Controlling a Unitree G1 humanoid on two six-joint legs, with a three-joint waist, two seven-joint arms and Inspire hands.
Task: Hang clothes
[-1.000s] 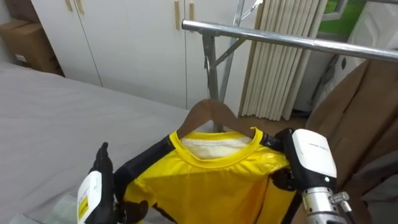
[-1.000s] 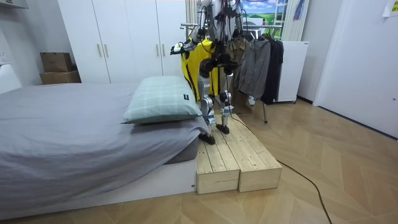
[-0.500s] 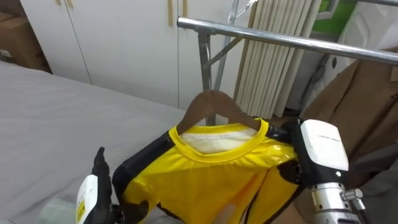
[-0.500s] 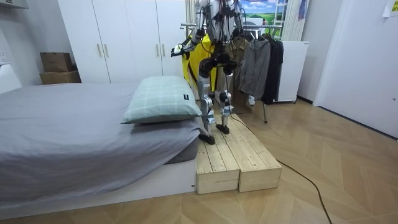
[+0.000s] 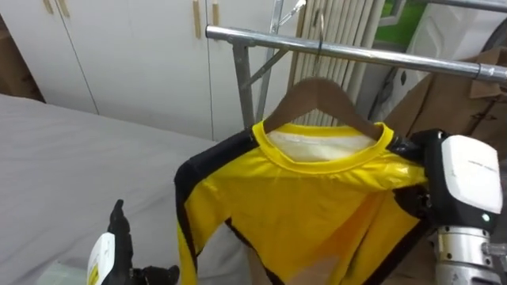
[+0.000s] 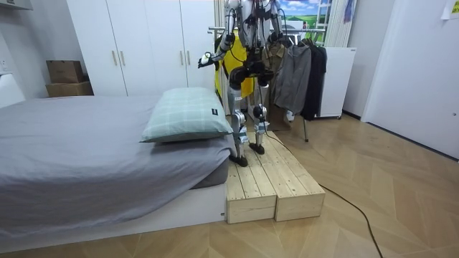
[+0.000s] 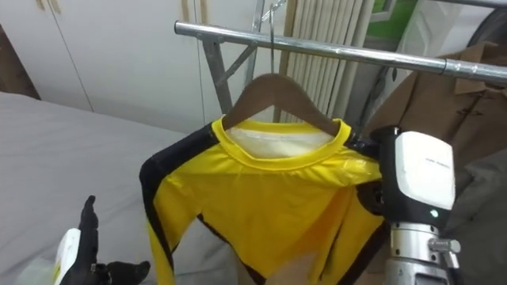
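Clothes rail (image 5: 253, 38) of bare metal crosses the top of the left eye view. A brown wooden hanger (image 5: 317, 89) sits just under it, its thin hook reaching up to the bar. On the hanger is a yellow shirt (image 5: 317, 198) with black trim (collar spread wide, one sleeve drooping at the view's left). The right robot hand (image 5: 467, 178) is against the shirt's right shoulder, gripping the cloth. The left robot hand (image 5: 111, 249) is low at the left, apart from the shirt, relaxed and holding nothing, above the grey bed (image 5: 71, 158). White wardrobe doors (image 5: 135, 55) stand behind, and a brown garment (image 5: 451, 103) hangs at the right.

In the room view the robot stands upright on a wooden platform (image 6: 276, 183) beside the bed, close to the rack, with the shirt a yellow patch at its upper body. A checked pillow (image 6: 186, 115) lies on the bed, and dark clothes (image 6: 301, 75) hang further along.

The right eye view shows cream vertical slats (image 7: 333, 24) behind the rail.
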